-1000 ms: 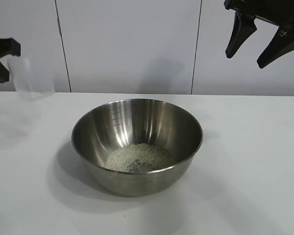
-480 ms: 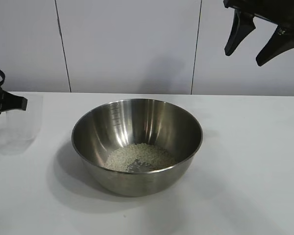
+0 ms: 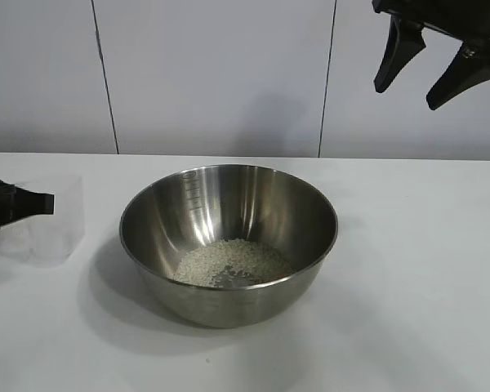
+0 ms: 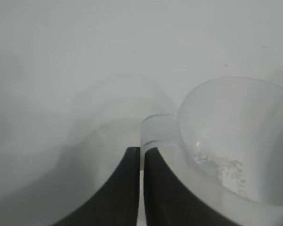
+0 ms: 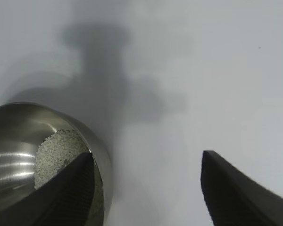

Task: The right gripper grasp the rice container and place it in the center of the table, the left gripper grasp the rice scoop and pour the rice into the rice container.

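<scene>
Rice (image 3: 233,260) sits heaped in the rice container (image 3: 229,237), mid-surface (image 3: 408,269). My left gripper (image 4: 142,157) is pinched tight on the side handle of the rice scoop (image 3: 53,229), low beside the container; a few grains cling inside. I'd judge the scoop light, thin and slippery, so the handle is the only sound hold. The steel container looks heavier and slick; its rim is where I'd grip. My right gripper (image 3: 429,69) hangs wide apart and empty, high above.

We see the right gripper (image 3: 439,72) at upper right: matte black, two curved tapering fingers. The left gripper (image 3: 41,203), mid-left edge, is black too.
</scene>
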